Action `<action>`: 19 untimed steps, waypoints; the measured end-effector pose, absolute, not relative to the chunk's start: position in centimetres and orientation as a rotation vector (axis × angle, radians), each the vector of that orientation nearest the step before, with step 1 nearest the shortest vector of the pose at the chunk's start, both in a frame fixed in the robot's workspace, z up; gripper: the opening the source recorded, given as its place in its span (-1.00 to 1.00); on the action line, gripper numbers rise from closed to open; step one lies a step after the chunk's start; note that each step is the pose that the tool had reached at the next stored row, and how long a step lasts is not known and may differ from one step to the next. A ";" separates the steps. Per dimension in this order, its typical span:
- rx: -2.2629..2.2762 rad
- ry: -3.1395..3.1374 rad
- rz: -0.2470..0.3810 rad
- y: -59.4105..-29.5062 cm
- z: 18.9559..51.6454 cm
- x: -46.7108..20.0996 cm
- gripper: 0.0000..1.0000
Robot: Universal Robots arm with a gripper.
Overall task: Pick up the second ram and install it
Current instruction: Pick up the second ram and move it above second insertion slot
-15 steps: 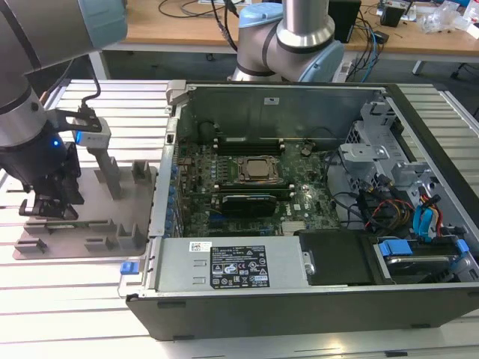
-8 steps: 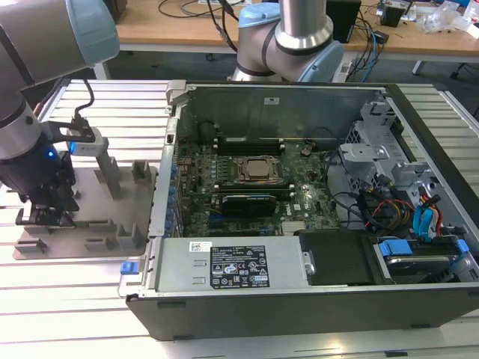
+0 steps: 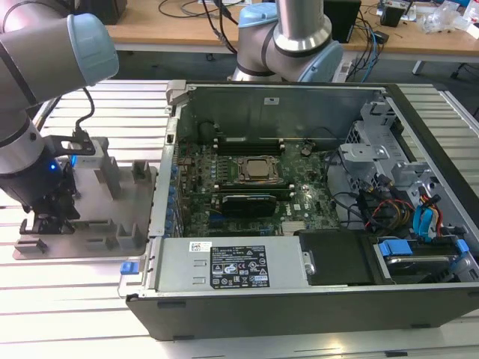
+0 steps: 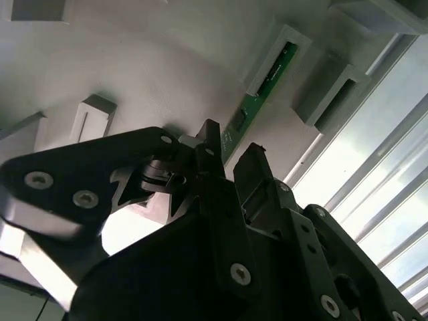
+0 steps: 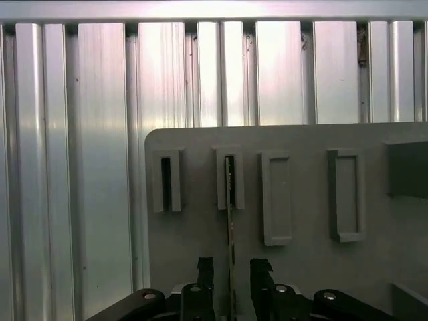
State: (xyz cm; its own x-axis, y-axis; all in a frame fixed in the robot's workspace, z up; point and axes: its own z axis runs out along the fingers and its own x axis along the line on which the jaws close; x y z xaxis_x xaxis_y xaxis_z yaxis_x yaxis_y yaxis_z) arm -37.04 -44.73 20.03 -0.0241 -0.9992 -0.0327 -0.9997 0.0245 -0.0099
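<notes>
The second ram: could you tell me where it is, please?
The second ram stands in a slot of the grey holder tray, at the exterior view's left beside the computer case, straddled by the open gripper.

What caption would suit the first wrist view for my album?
Open gripper straddling the second ram, standing edge-on in its slot on the grey holder.

Print on the label [image 3: 238, 271] of the power supply [image 3: 178, 278] is too small to read

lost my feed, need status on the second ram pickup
Black two-finger gripper open, fingers straddling the stick. Thin green second ram on edge in its slot on the grey moulded holder tray. Nothing seen blocking it.
</notes>
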 end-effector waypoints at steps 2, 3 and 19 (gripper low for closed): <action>-2.173 2.226 0.024 -44.7 20.0 -37.0 -0.31; -2.173 2.226 0.024 -44.7 20.0 -37.0 -0.44; -2.172 2.226 0.024 -44.7 20.1 -37.0 -0.73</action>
